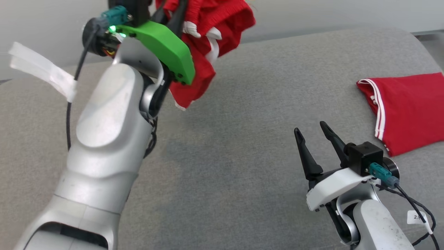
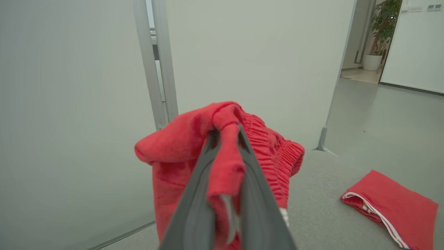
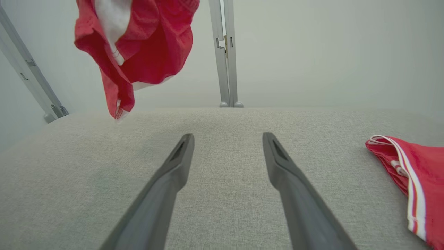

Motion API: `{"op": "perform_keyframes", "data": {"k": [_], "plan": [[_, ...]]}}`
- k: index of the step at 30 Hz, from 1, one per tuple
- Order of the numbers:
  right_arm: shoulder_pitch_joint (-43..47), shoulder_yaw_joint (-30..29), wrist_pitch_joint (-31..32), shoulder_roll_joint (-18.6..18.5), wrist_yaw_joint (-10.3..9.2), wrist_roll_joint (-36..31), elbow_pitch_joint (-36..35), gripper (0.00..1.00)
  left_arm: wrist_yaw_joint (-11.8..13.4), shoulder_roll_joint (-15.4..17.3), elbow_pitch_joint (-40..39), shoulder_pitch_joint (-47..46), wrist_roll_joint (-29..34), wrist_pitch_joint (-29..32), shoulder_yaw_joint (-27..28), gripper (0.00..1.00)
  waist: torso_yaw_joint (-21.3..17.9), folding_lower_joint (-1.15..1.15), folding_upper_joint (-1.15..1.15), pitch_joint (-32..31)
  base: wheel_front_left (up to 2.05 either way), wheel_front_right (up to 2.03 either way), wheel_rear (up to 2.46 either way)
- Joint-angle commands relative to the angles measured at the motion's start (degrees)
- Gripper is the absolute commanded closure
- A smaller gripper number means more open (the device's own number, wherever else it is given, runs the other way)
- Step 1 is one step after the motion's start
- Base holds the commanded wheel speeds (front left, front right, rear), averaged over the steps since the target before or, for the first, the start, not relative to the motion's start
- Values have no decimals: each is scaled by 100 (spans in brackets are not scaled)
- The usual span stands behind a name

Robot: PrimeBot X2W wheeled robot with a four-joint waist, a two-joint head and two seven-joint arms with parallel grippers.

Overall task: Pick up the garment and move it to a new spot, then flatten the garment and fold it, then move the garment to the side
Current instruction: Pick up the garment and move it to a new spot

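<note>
The garment (image 1: 222, 38) is a bunched red piece with white trim and an elastic waistband, hanging in the air above the far left of the grey padded surface (image 1: 225, 156). My left gripper (image 2: 227, 130) is raised high and shut on a fold of it, with cloth drooping on both sides of the fingers. In the right wrist view the garment (image 3: 152, 52) dangles at the upper left, its lowest corner just above the surface. My right gripper (image 1: 309, 127) rests low at the front right, open and empty, fingers (image 3: 173, 173) spread over bare fabric.
A second red garment (image 1: 409, 111) with white stripes lies folded flat at the right edge of the surface. Pale wall panels with metal posts (image 3: 225, 52) stand behind. A white tape tag (image 1: 41, 69) hangs off the left arm's cable.
</note>
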Motion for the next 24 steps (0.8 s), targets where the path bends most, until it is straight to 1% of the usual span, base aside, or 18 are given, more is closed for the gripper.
{"op": "perform_keyframes", "data": {"k": [1, 2, 4, 6, 10, 12, 13, 14, 15, 19, 21, 24], "plan": [[-62, 16, -51, 17, -11, 12, -17, 0, -23, 5, -134, 161, -188, 5, -189, 100, -363, 0, 0, 108, 0, 0, 0], [-76, 13, -59, 25, -11, 19, -19, 0, -21, 4, -209, 239, -193, 50, -413, 100, -423, 0, 0, 154, 0, 0, 0], [-102, 26, -92, 37, -11, 33, 2, 0, 1, 7, -299, 447, -425, 85, -724, 100, -535, 0, 0, 228, 0, 0, 0], [-119, 21, -121, 56, -10, 37, 19, 0, 87, 24, -249, 633, -512, 127, -948, 100, -633, 0, 0, 300, 0, 0, 0], [-141, -16, -200, 84, -11, 31, 54, 0, 199, 18, 73, 1044, -669, 155, -1205, 100, -740, 0, 0, 438, 0, 0, 0], [-167, -41, -226, 90, -11, 28, 71, 0, 207, 27, 318, 1215, -615, 177, -1321, 100, -753, 0, 0, 483, 0, 0, 0], [-177, -50, -237, 93, -11, 23, 80, 0, 175, 48, 424, 1284, -568, 178, -1408, 84, -754, 0, 0, 496, 0, 0, 0], [-184, -65, -249, 98, -11, 13, 93, 0, 148, 44, 558, 1381, -584, 153, -1473, 46, -746, 0, 0, 509, 0, 0, 0], [-187, -73, -254, 102, -11, 7, 105, 0, 106, 51, 694, 1474, -612, 141, -1533, 0, -737, 0, 0, 513, 0, 0, 0], [-190, -78, -279, 104, -11, 0, 162, 0, 14, 55, 978, 1655, -811, 97, -1672, 0, -610, 0, 0, 470, 0, 0, 0], [-170, -80, -280, 92, -11, -4, 174, 0, -11, 52, 946, 1694, -918, -42, -1723, 0, -509, 0, 0, 421, 0, 0, 0], [-116, -82, -254, 71, -11, -11, 183, 0, -29, 141, 823, 1793, -1144, -331, -1678, 0, -354, 0, 0, 314, 0, 0, 0]]}}
